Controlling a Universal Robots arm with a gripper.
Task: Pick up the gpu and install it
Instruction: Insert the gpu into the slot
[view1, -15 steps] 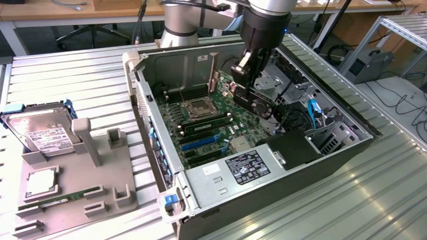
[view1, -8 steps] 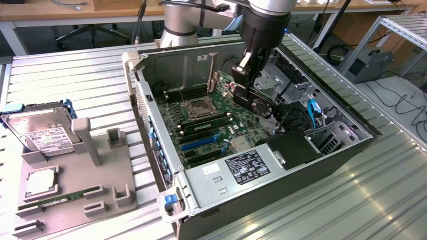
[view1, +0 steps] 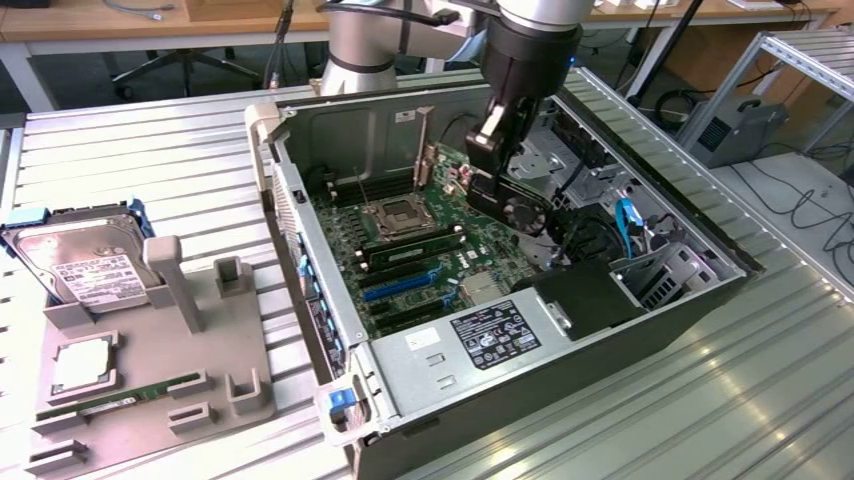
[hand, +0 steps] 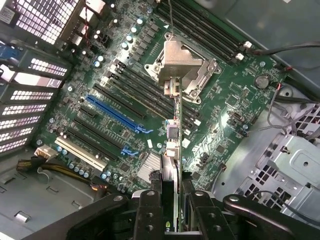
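My gripper (view1: 491, 165) hangs over the open computer case (view1: 320, 300) and is shut on the gpu (view1: 511, 205), a dark card that hangs below the fingers above the motherboard (view1: 427, 260). In the wrist view the gpu (hand: 173, 150) runs edge-on away from the gripper (hand: 172, 190), held between two black fingers (hand: 150, 210), and its silver far end sits in front of the CPU socket (hand: 182, 65). The card is in the air, apart from the board. The blue expansion slot (hand: 117, 114) lies off to one side of it and has nothing in it.
Memory slots (hand: 200, 30) and a drive cage (hand: 295, 170) flank the board. A power supply (view1: 494, 335) fills the case's near end. At the exterior view's left a grey fixture (view1: 147, 370) holds a hard drive (view1: 87, 265), a CPU (view1: 83, 365) and a RAM stick (view1: 100, 405).
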